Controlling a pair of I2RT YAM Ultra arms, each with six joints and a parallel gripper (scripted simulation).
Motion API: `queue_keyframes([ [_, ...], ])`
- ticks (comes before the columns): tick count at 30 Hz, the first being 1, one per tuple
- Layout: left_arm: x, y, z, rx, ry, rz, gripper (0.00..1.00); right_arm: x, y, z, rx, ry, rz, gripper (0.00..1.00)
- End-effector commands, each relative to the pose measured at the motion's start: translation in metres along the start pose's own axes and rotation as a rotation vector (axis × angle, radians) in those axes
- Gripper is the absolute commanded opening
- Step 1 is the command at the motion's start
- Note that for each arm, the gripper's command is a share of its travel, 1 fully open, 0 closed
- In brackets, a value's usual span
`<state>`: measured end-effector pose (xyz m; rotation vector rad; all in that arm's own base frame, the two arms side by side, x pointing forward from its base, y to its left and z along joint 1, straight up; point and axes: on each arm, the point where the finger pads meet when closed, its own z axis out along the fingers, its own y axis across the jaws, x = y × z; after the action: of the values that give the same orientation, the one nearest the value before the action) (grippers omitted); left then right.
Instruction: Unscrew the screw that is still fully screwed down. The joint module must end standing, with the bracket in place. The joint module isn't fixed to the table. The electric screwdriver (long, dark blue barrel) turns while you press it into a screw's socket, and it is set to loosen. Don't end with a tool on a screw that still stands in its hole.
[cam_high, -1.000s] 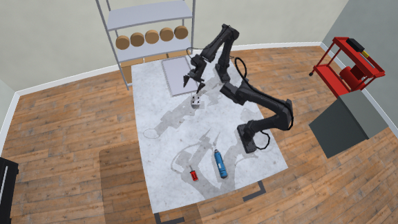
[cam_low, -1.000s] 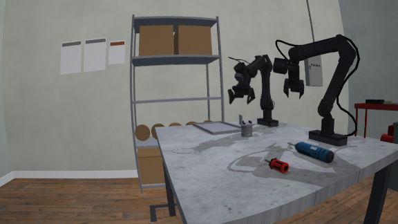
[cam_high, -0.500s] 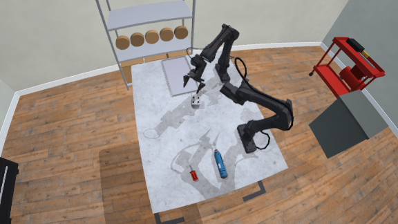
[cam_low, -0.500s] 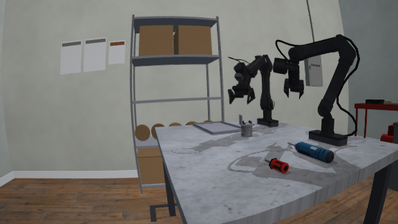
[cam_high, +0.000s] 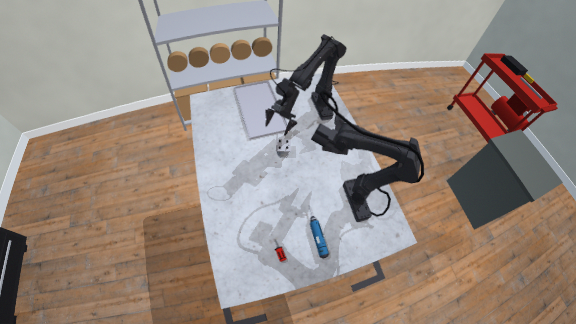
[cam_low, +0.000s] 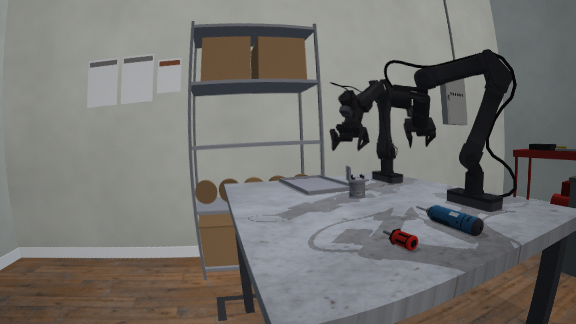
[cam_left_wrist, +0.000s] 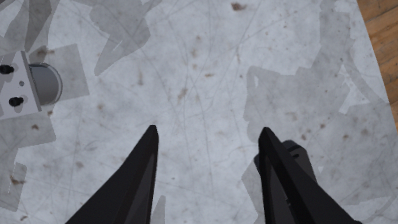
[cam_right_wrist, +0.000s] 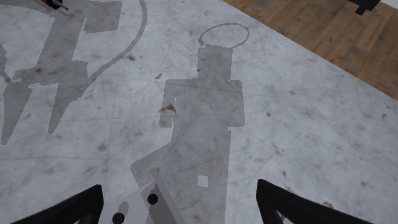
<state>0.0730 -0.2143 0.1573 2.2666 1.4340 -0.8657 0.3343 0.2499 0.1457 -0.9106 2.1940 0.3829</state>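
Observation:
The joint module (cam_high: 282, 154) (cam_low: 357, 190) (cam_left_wrist: 46, 82) stands upright on the table. Its pale bracket (cam_high: 283, 142) (cam_low: 348, 173) (cam_left_wrist: 26, 95) (cam_right_wrist: 167, 204) sits on top with an upright plate at one side. Dark screws (cam_left_wrist: 16, 101) (cam_right_wrist: 152, 199) show on it; how deep each sits I cannot tell. My right gripper (cam_high: 278, 128) (cam_low: 347, 149) (cam_right_wrist: 182, 190) is wide open and empty, above and beside the module. My left gripper (cam_low: 419, 144) (cam_left_wrist: 209, 131) is open and empty, high over the table to the module's right. The blue electric screwdriver (cam_high: 319, 237) (cam_low: 455, 220) lies on the table near the front.
A small red screwdriver (cam_high: 281, 254) (cam_low: 404, 240) lies beside the blue one. A flat grey tray (cam_high: 255, 110) (cam_low: 315, 184) lies behind the module. The left arm's forearm passes between its base (cam_high: 357, 200) (cam_low: 474, 198) and the module area. The two wrists are close together.

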Motion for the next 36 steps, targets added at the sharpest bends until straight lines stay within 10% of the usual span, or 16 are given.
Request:
queue_keyframes([
  [1, -0.011, 0.003, -0.009, -0.036, -0.008, -0.011, 0.65, -0.005, 0.000, -0.002, 0.002, -0.013, -0.002, 1.00],
  [36, 0.060, 0.063, -0.038, -0.262, 0.073, -0.749, 0.65, -0.005, 0.000, -0.002, 0.002, -0.013, -0.002, 1.00],
])
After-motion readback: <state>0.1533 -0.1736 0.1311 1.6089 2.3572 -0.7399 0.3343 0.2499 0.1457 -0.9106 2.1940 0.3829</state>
